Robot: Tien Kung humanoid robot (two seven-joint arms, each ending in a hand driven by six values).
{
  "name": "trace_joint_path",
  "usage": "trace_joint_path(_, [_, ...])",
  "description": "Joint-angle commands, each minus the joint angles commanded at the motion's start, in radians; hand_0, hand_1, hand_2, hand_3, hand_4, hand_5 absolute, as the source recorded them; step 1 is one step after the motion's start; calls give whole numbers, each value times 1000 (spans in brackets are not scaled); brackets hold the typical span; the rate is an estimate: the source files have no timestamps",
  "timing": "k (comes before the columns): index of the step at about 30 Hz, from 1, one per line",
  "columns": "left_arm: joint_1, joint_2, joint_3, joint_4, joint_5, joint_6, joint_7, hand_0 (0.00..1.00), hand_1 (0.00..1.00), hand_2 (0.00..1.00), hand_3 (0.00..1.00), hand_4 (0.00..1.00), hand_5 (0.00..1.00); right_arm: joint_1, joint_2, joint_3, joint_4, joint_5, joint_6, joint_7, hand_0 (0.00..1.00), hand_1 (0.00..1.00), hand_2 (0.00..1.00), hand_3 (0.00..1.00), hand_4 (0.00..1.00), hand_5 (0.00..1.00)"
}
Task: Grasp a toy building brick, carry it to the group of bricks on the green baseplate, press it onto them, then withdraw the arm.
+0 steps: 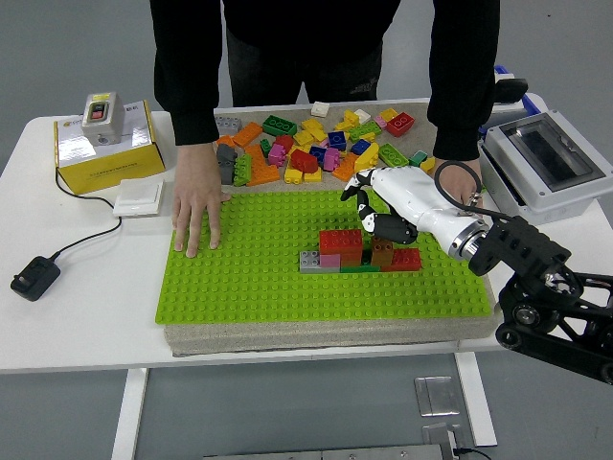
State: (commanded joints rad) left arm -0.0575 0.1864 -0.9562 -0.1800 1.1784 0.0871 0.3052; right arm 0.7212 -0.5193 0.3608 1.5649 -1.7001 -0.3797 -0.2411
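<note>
The green baseplate (249, 278) lies on a grey pad in the middle of the table. On it stands the brick group (356, 251): grey, pink, red, brown and red bricks over a dark green one. My right hand (372, 213), white with black fingertips, hovers just above and behind the group's right part. Its fingers are loosely bent and hold nothing. The loose brick pile (316, 144) lies behind the plate. A person's hand (196, 216) rests flat on the plate's left side, and the other hand (471, 195) sits at its far right corner behind my wrist.
A yellow box (101, 153) with a grey switch on top, a white switch plate (139, 198) and a black adapter (34, 278) with its cable are on the left. A grey electrical box (546, 168) stands at the right edge.
</note>
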Motion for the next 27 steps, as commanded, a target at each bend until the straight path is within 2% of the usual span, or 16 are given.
trace_joint_path(3, [3, 0, 3, 0, -6, -1, 1, 610, 600, 437, 589, 173, 616, -50, -7, 65, 7, -8, -9, 6, 2, 114, 664, 650, 62, 255])
trace_joint_path(4, [4, 0, 5, 0, -9, -1, 1, 610, 602, 437, 589, 173, 617, -63, -9, 81, 9, -10, -12, 8, 2, 181, 709, 688, 139, 399])
trace_joint_path(9, [13, 0, 8, 0, -22, 0, 3, 610, 602, 437, 589, 173, 617, -158, -27, 197, 32, -22, -27, 28, 2, 181, 709, 688, 139, 399])
trace_joint_path(10, [15, 0, 8, 0, -23, 0, 3, 610, 602, 445, 588, 174, 617, -179, -29, 222, 37, -23, -30, 34, 46, 229, 717, 693, 151, 425])
trace_joint_path(15, [19, -1, 10, 0, -27, 0, 4, 610, 602, 445, 588, 174, 617, -267, -37, 346, 51, -10, -45, 70, 46, 229, 717, 693, 151, 425])
trace_joint_path(16, [20, -2, 10, 0, -29, 0, 4, 611, 607, 455, 590, 177, 616, -284, -38, 369, 52, -5, -47, 77, 162, 338, 716, 693, 170, 432])
trace_joint_path(21, [32, -5, 12, 0, -36, -1, 9, 611, 607, 455, 590, 177, 616, -369, -29, 504, 49, 58, -51, 128, 162, 338, 716, 693, 170, 432])
trace_joint_path(22, [35, -5, 13, 0, -38, -2, 10, 614, 610, 463, 593, 180, 613, -383, -24, 531, 47, 72, -52, 139, 324, 510, 721, 698, 214, 413])
trace_joint_path(27, [55, -9, 18, 0, -54, -11, 25, 614, 610, 463, 593, 180, 613, -433, 19, 652, 31, 144, -58, 193, 324, 510, 721, 698, 214, 413])
